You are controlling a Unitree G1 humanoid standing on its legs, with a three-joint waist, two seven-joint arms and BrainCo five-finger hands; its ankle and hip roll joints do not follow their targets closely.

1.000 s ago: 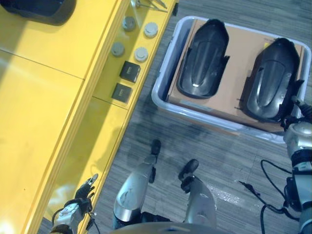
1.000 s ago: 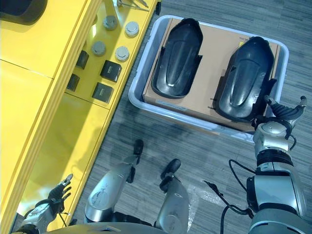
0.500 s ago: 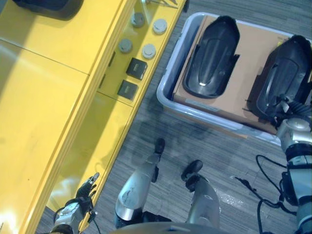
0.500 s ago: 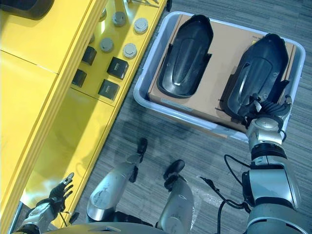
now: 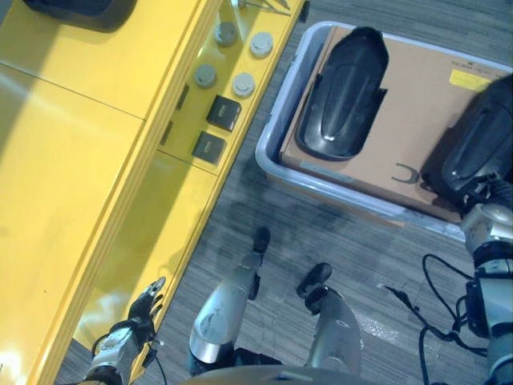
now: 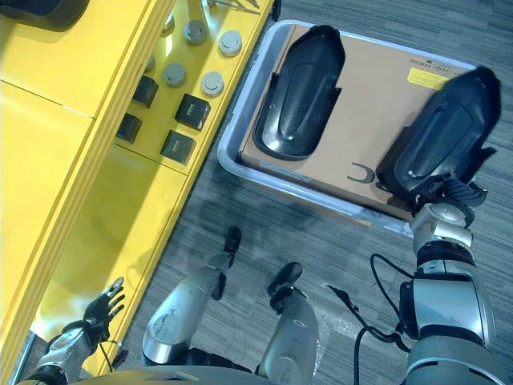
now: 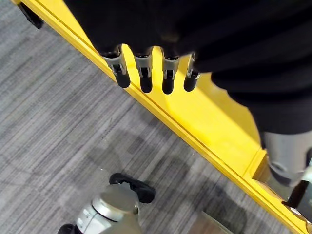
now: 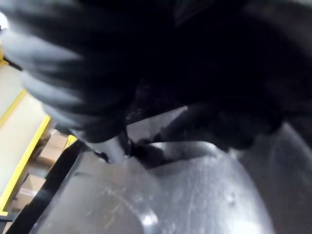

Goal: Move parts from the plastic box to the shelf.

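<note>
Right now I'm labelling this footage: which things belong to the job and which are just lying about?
Job:
plastic box
two black parts: nearer shelf, at right hand
right hand
yellow shelf

Lying about:
round grey pieces
small black blocks
idle left hand

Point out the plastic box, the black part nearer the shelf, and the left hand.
plastic box (image 6: 232, 156): right eye view, its pale rim.
black part nearer the shelf (image 6: 298, 90): right eye view, its domed middle.
left hand (image 6: 102, 307): right eye view, its palm.

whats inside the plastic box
Inside the plastic box lies a brown cardboard box with two black moulded parts on it: one lying flat, the other at the right robot hand. Anything beneath the cardboard is covered.
</note>
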